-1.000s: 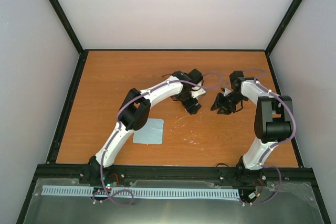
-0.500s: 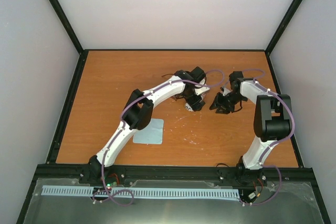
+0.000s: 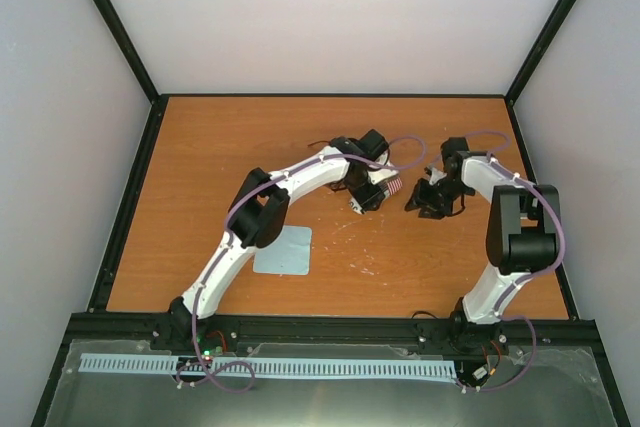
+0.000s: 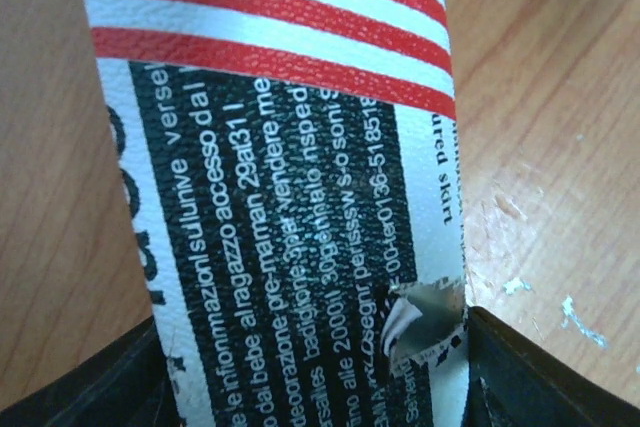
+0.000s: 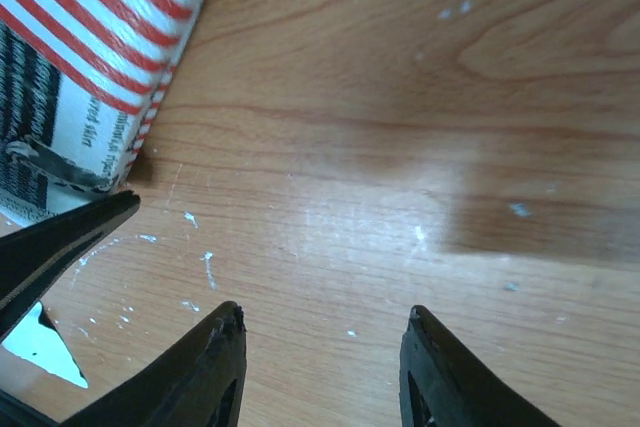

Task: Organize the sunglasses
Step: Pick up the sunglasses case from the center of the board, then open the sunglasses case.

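Observation:
The sunglasses do not show in any view. A flag-patterned case (image 4: 280, 147), with red and white stripes and a black printed panel, fills the left wrist view. My left gripper (image 4: 312, 317) has a finger pressed against each long side of it, shut on the case. From above, the left gripper (image 3: 372, 195) sits mid-table and the case's striped end (image 3: 394, 187) pokes out to its right. My right gripper (image 3: 428, 201) hovers just right of that. In the right wrist view the right gripper (image 5: 325, 312) is open over bare wood, and the case (image 5: 90, 37) lies at its upper left.
A light blue square cloth (image 3: 283, 250) lies flat on the orange wooden table (image 3: 200, 167), partly under the left arm's elbow. Black frame rails run along the table's edges, with pale walls behind. White scuff marks dot the wood near the grippers.
My left gripper narrowed from wide open onto the case, and the case's striped end now shows beside it. The right gripper shifted slightly to the right.

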